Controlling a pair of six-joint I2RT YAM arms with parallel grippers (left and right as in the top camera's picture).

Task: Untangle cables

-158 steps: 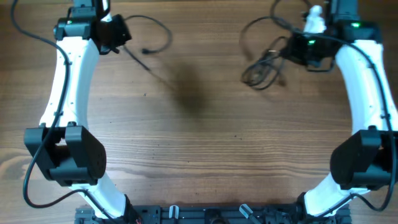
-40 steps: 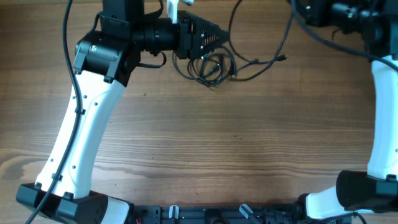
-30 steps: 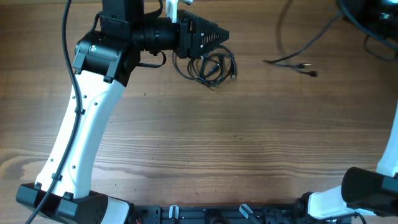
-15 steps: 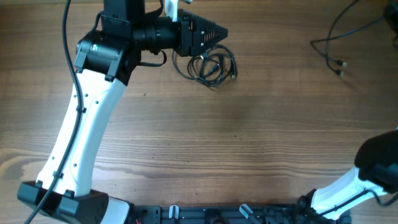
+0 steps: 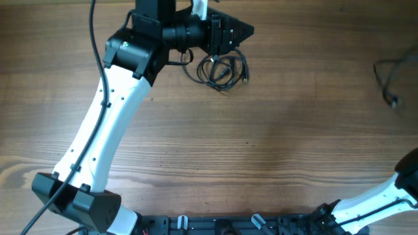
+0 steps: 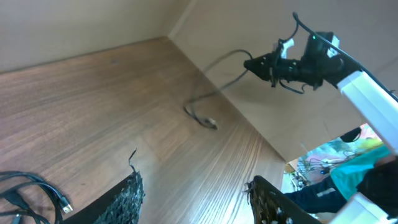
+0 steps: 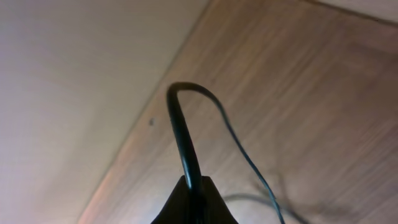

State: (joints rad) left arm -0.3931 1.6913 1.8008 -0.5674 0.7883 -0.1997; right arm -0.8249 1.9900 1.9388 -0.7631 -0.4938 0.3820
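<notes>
The right claw (image 7: 191,188) pinches one cable (image 7: 177,118), left claw (image 5: 243,31) half-wide by the bundle (image 5: 219,68): set it down well clear of the bundle.

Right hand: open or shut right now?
Shut. The right hand pinches one cable, which loops up from its closed tips and trails down to the table.
</notes>
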